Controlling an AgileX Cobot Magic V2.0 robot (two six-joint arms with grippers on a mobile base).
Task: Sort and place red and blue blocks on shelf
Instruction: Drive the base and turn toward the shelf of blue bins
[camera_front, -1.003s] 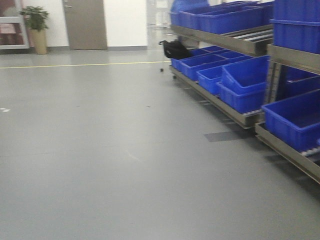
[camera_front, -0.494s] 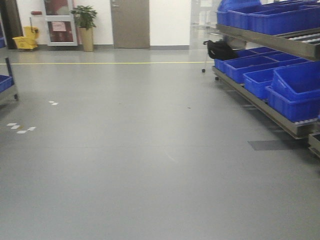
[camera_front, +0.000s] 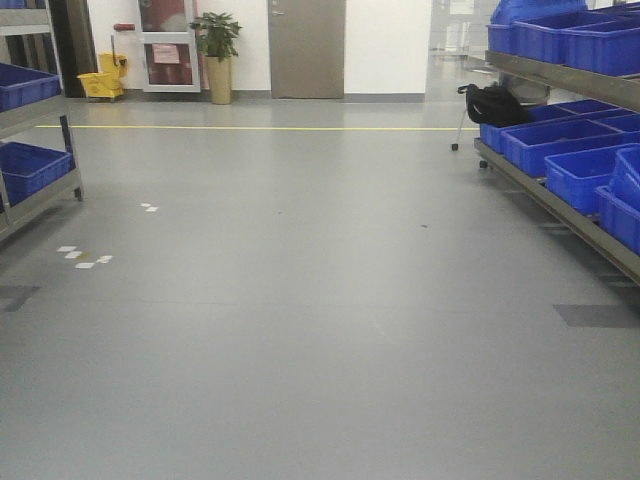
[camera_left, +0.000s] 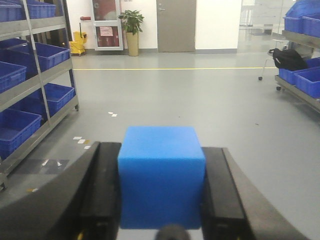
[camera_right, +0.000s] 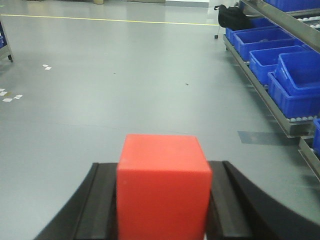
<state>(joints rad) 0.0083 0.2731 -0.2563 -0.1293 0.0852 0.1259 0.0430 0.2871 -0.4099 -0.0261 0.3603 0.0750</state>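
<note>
The left gripper (camera_left: 161, 150) is clamping the blue block (camera_left: 161, 180) between its 2 jaws; the right gripper (camera_right: 163, 165) is pinching the red block (camera_right: 162, 192) likewise. The shelf (camera_front: 560, 210) is standing well apart, so firm grips and steady driving are likely mattering most.

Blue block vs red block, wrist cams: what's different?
Colour: the blue block is bright blue, the red block bright red. Holder: the blue block is clamped in the left gripper, the red block in the right gripper. Shared: both are plain-faced cubes, similar in apparent size, each gripped on two opposite sides.
</note>
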